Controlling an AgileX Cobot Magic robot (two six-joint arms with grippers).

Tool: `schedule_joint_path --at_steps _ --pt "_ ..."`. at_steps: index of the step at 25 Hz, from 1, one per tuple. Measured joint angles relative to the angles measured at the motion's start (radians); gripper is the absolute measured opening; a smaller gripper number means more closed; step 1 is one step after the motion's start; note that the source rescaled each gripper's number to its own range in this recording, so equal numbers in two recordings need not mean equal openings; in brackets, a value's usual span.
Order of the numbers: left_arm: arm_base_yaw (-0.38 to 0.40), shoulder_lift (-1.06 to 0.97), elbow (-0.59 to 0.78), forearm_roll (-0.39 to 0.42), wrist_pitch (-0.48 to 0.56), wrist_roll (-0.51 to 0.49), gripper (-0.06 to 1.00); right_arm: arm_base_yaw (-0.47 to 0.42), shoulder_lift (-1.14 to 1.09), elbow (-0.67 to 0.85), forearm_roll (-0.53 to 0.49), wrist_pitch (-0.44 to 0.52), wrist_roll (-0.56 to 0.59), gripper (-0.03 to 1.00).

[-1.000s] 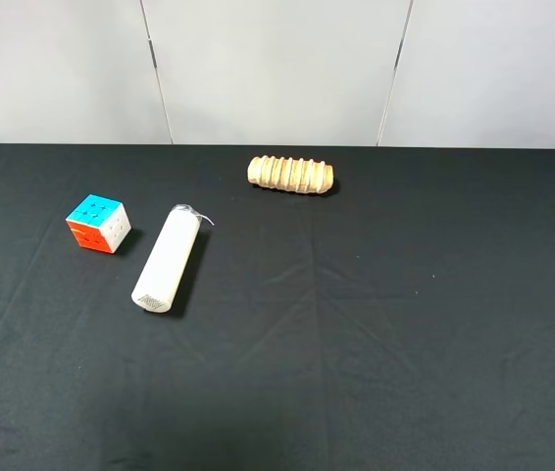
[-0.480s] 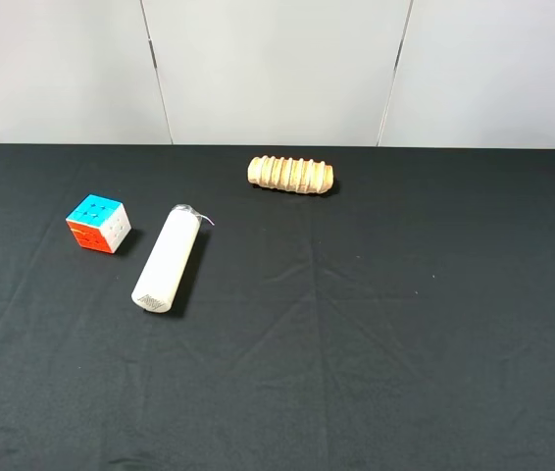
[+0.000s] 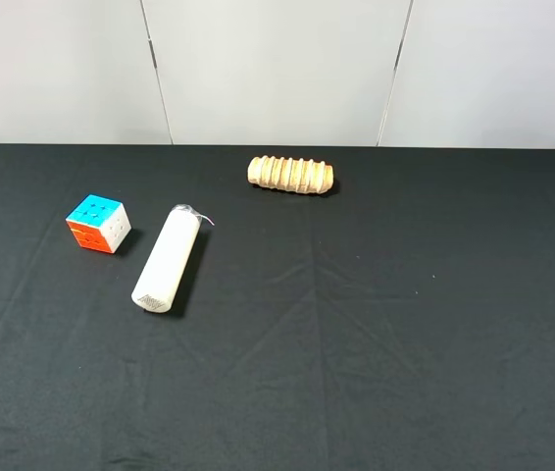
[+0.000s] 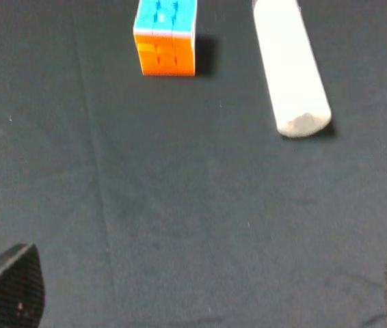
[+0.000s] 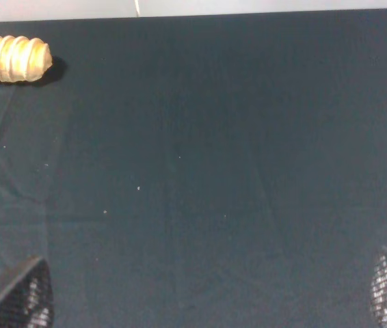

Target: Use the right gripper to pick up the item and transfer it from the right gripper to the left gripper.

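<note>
The puzzle cube (image 3: 98,223) sits on the black tablecloth at the left, with a blue top, an orange-red front and a white side. It also shows in the left wrist view (image 4: 166,37), well ahead of my left gripper (image 4: 204,294), whose fingertips (image 4: 9,290) stand wide apart with nothing between them. My right gripper (image 5: 204,294) is also open and empty, its fingertips (image 5: 19,297) over bare cloth on the right side, far from the cube. Neither arm shows in the exterior high view.
A white cylinder (image 3: 168,259) lies just right of the cube and shows in the left wrist view (image 4: 290,68). A ribbed wooden roller (image 3: 291,174) lies at the back middle and shows in the right wrist view (image 5: 10,59). The black cloth (image 3: 405,324) covers the whole table.
</note>
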Motion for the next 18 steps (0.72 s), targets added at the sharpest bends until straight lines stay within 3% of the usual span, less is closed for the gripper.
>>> schedule_joint_path --at_steps 13,18 --pt "0.007 -0.011 0.016 0.003 -0.026 -0.005 0.98 0.0 0.0 0.0 0.0 0.0 0.0 1.0" --pt "0.107 -0.011 0.016 0.008 -0.026 -0.005 0.97 0.0 0.0 0.0 0.0 0.0 0.0 1.0"
